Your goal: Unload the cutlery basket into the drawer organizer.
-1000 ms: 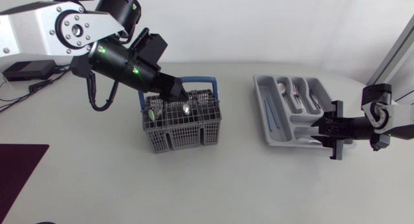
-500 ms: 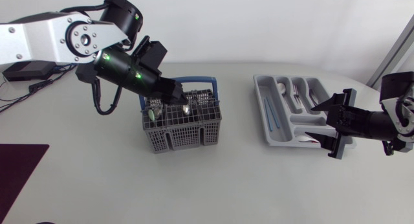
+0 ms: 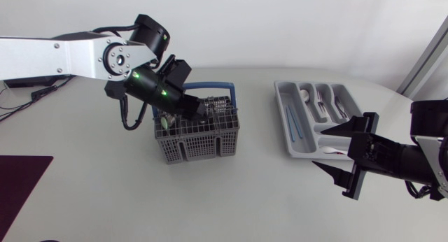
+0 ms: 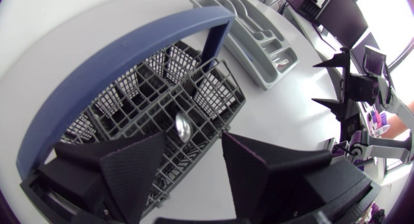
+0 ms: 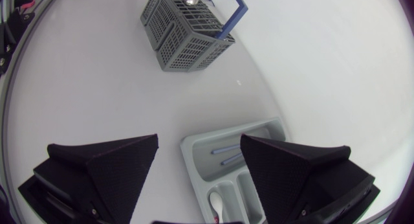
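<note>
The grey cutlery basket (image 3: 198, 135) with its blue handle (image 4: 123, 62) stands left of the table's middle. My left gripper (image 3: 199, 110) hangs low over its top, open. In the left wrist view a spoon bowl (image 4: 183, 126) sticks up from a basket cell just ahead of the left gripper (image 4: 194, 138), between the finger lines and touched by neither. The grey drawer organizer (image 3: 288, 123) lies to the right and holds several pieces of cutlery (image 3: 320, 102). My right gripper (image 3: 317, 148) hovers at the organizer's front right corner, open and empty; the right wrist view shows the organizer (image 5: 194, 156) under the right gripper (image 5: 199, 140).
A second spoon bowl (image 3: 166, 120) shows in the basket's left side. A dark mat (image 3: 17, 182) lies at the table's front left edge. Bare tabletop separates the basket from the organizer and runs along the front.
My left gripper has dropped and shifted right over the basket, its fingers narrowing a little. My right gripper opened, then drew back from the organizer toward the front and lifted.
</note>
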